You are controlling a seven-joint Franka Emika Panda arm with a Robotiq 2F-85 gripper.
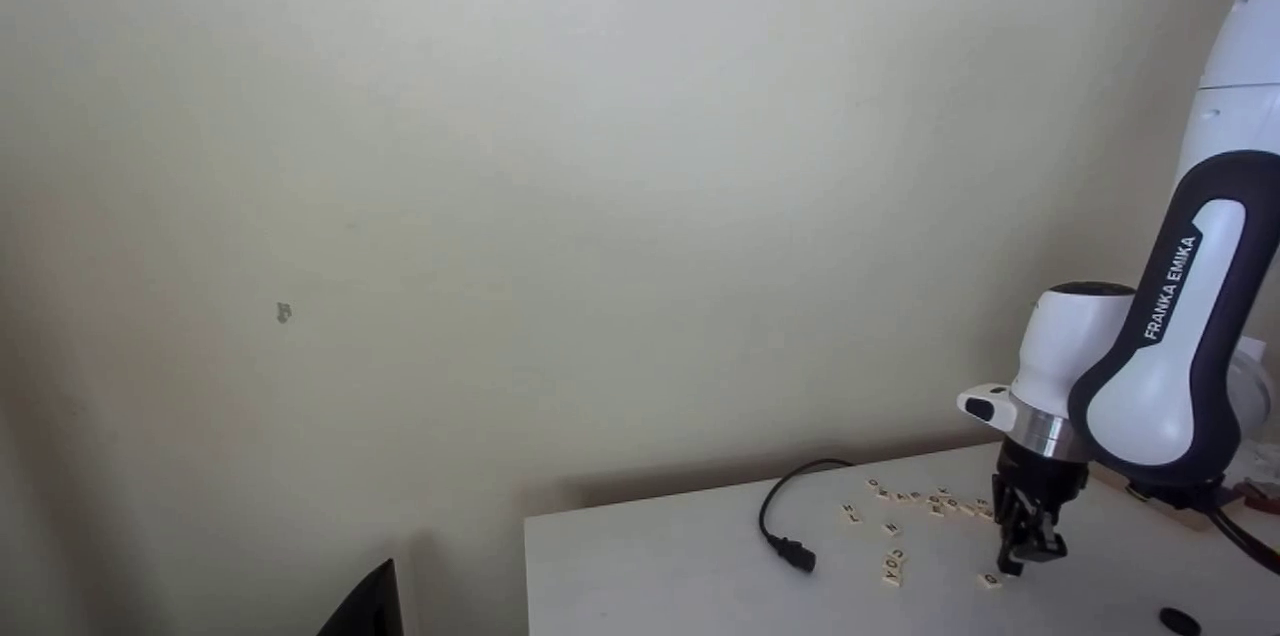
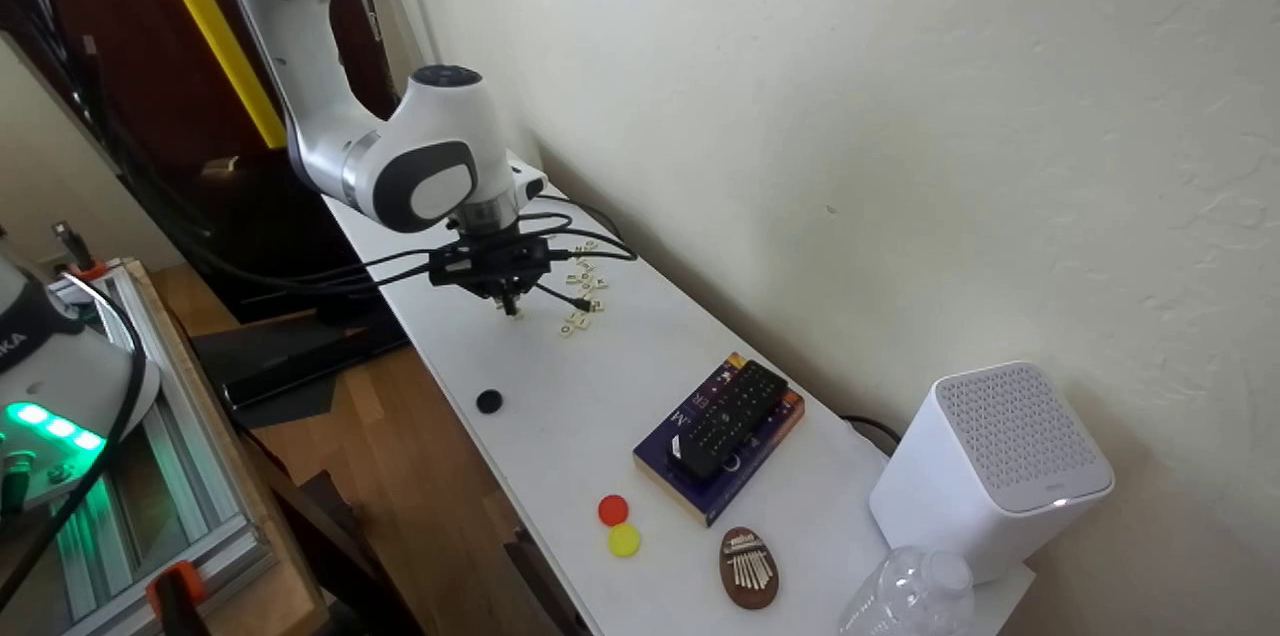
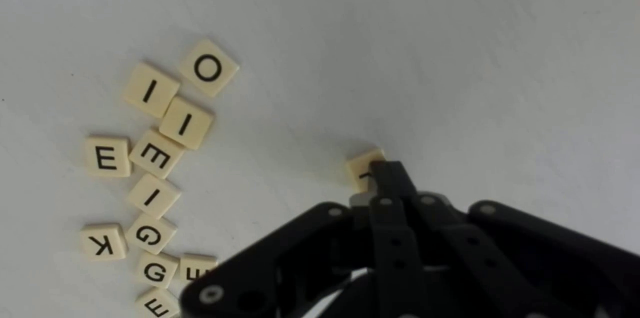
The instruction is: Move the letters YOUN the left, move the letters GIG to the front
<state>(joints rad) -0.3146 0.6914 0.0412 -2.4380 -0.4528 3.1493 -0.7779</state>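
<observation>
1. Tool (image 3: 392, 178) pressed together, its tips covering part of 1 tile (image 3: 360, 169) on the table (image 3: 500, 108); can't tell if they touch, letter mostly hidden.
2. Wrist view: 2 G tiles (image 3: 151, 233) next to each other in a column, I tile (image 3: 154, 196) just beside, well apart from the tips.
3. Exterior view: Y tile (image 1: 891, 577) and O tile (image 1: 893, 564) lie together, near the plug (image 1: 798, 555).
4. Book (image 2: 688, 413) carries a remote (image 2: 730, 419).

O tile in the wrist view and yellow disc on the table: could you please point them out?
O tile (image 3: 208, 68), in the wrist view: its face, inside the printed letter.
Yellow disc (image 2: 624, 540), in an exterior view: middle of its face.
</observation>
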